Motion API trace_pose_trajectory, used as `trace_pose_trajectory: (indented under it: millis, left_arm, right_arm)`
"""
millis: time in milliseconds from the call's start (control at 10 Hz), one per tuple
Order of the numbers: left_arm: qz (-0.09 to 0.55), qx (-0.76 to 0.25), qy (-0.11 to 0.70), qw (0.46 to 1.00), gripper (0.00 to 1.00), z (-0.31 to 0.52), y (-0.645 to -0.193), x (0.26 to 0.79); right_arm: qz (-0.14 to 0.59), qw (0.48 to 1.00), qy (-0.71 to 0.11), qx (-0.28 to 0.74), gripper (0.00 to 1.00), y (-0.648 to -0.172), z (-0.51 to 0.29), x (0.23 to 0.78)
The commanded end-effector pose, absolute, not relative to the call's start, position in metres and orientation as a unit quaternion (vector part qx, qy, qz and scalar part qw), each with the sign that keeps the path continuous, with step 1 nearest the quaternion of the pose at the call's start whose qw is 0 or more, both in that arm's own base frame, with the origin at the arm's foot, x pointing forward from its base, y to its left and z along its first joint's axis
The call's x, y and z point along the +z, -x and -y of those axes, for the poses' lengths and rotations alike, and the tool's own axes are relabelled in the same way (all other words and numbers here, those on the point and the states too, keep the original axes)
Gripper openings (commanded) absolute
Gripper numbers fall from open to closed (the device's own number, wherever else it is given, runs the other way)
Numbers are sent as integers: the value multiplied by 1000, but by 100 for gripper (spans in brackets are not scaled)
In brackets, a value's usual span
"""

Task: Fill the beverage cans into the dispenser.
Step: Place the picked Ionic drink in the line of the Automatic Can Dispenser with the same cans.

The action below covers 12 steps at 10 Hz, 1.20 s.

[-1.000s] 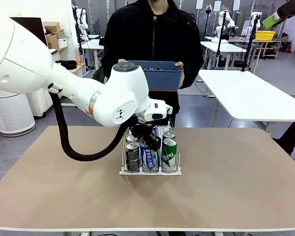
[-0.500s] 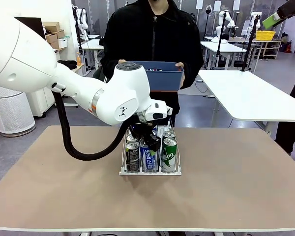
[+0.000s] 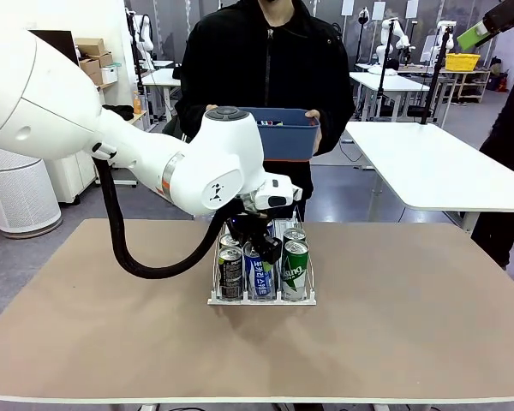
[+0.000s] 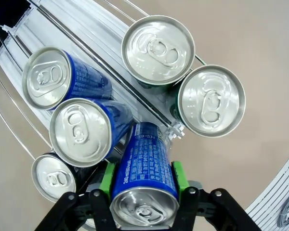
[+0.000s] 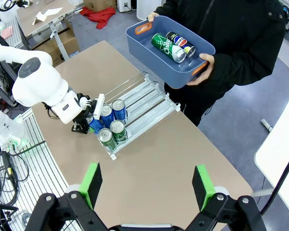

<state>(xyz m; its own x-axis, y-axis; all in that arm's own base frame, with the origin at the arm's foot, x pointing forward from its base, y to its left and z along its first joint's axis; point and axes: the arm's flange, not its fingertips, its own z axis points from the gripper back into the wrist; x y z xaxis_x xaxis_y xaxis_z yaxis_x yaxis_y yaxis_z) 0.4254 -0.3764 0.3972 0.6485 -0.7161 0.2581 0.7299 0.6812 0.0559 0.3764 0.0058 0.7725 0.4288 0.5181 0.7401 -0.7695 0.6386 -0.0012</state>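
Left gripper [image 4: 143, 179]: I see it clamped on a slim blue aluminium can [image 4: 144, 154], right over the white wire-lane dispenser [image 3: 261, 300]. Right gripper [image 5: 147, 185] gapes wide, well apart from the dispenser. Beyond it, a person [image 3: 265, 60] holds a dark blue plastic bin [image 3: 283, 141].

left hand [image 3: 257, 242]: in the front view the white wrist covers its top; from there we cannot tell what it clamps.
dispenser [image 3: 214, 300]: its far end, at 12 o'clock from the front cans, lies behind the left arm.
blue bin [image 3: 283, 141]: in the front view its near wall hides part of what lies inside.
held blue can [image 4: 143, 163]: its far end, at 12 o'clock in the left wrist view, sinks among other cans; we cannot tell whether it touches a lane.
black-grey can [image 4: 52, 176]: at 8 o'clock there, part of the hand covers its rim.
print: in the right wrist view the lettering on the cans [image 5: 111, 126] is too small for us to read.
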Motion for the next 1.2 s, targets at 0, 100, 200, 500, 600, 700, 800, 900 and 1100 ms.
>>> trace_pose_trajectory:
  millis: [0,100,200,500,600,700,800,900,1100]
  left_arm:
    - [100,-409,6,907,57,381,-435,395]
    - [96,-411,0,907,57,382,-438,395]
    - [95,-410,-3,907,57,385,-438,397]
    - [89,-403,-2,911,83,388,-445,403]
    - [88,-398,-2,913,97,390,-445,402]
    - [95,-393,-6,915,100,392,-443,404]
    - [104,-389,-14,915,100,388,-441,413]
    - [117,-387,-15,915,100,386,-438,423]
    - [134,-387,-13,912,100,388,-428,435]
  right_arm:
    - [365,828,-173,389,100,-376,-6,771]
    - [365,828,-173,389,100,-376,-6,771]
    - [365,828,-173,389,100,-376,-6,771]
    - [365,828,-173,389,100,-376,-6,771]
    - [365,828,-173,389,100,-376,-6,771]
    - [365,828,-173,389,100,-376,-6,771]
    - [365,828,-173,389,100,-376,-6,771]
    - [365,828,-173,389,100,-376,-6,771]
    - [365,828,-173,389,100,-376,-6,771]
